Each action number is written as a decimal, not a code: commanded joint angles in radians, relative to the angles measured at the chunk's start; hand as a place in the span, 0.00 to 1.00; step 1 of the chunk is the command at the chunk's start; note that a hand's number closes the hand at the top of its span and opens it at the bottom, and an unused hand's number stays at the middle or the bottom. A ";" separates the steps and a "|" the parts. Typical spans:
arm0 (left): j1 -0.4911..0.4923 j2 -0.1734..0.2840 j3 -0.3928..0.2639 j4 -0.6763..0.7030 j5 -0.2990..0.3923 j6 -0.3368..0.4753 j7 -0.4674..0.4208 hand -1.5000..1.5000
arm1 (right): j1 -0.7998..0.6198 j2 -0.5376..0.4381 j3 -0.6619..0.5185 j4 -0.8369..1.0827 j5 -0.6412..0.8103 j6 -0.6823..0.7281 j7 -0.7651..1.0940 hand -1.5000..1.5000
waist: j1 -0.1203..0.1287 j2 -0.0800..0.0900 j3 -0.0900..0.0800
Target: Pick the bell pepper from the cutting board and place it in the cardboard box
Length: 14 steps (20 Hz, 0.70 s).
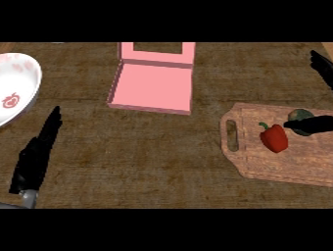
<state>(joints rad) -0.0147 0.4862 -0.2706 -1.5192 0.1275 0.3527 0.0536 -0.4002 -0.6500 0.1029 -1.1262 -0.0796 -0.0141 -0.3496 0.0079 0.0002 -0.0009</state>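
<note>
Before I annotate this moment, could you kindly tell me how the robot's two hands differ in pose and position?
The left hand rests at the lower left, fingers straight, over bare counter, touching nothing. The right hand is at the right edge above the cutting board, thumb reaching toward the bell pepper without holding it. Both are black and open.

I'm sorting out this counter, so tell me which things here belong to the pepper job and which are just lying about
Belongs to the job:
red bell pepper
wooden cutting board under it
pink open box
right robot hand beside the pepper

Just lying about:
white bowl with red pattern
small dark green item on the board
left robot hand, resting
</note>
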 commanded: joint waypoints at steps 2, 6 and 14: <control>0.005 0.026 0.022 -0.007 0.010 -0.031 -0.001 0.50 | -0.046 -0.184 0.097 -0.018 0.142 0.129 0.110 0.00 | 0.004 -0.002 -0.002; 0.013 -0.013 0.002 0.019 -0.008 -0.012 -0.016 0.50 | -0.053 -0.275 0.212 -0.081 0.217 0.294 0.219 0.00 | -0.002 -0.004 -0.003; -0.007 -0.007 0.041 0.014 -0.006 -0.052 0.003 0.50 | -0.026 -0.221 0.305 -0.259 0.262 0.443 0.472 0.00 | -0.012 -0.003 0.000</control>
<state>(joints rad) -0.0117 0.4719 -0.2479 -1.5000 0.1160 0.3297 0.0419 -0.4713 -0.8920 0.3702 -1.3105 0.1531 0.3877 0.0270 0.0025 -0.0030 -0.0023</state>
